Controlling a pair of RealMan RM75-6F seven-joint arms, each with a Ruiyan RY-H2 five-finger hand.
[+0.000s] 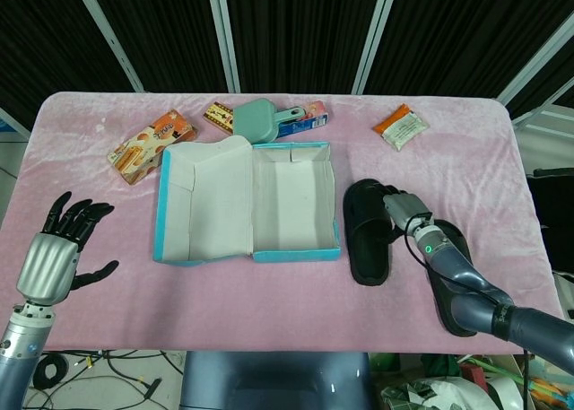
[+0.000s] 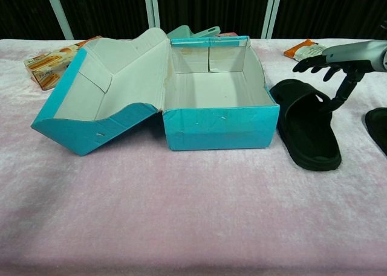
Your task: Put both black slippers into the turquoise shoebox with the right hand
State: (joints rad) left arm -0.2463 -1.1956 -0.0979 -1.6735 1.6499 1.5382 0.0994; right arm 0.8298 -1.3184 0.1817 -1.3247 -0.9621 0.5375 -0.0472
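Black slipper (image 1: 366,235) lies under the spread, empty right hand (image 1: 403,209); seemingly touching.

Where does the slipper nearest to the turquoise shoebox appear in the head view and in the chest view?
Head view: the near slipper lies right of centre, beside the shoebox, under the right hand.
Chest view: the same slipper lies at the right, below the right hand.
Shared landmark: the shoebox's open tray, directly left of the slipper.

My right hand (image 1: 405,208) hovers over the nearer black slipper (image 1: 367,231) beside the turquoise shoebox (image 1: 248,202) | second slipper (image 1: 453,289) beyond it | left hand (image 1: 56,250) spread, far side of box.
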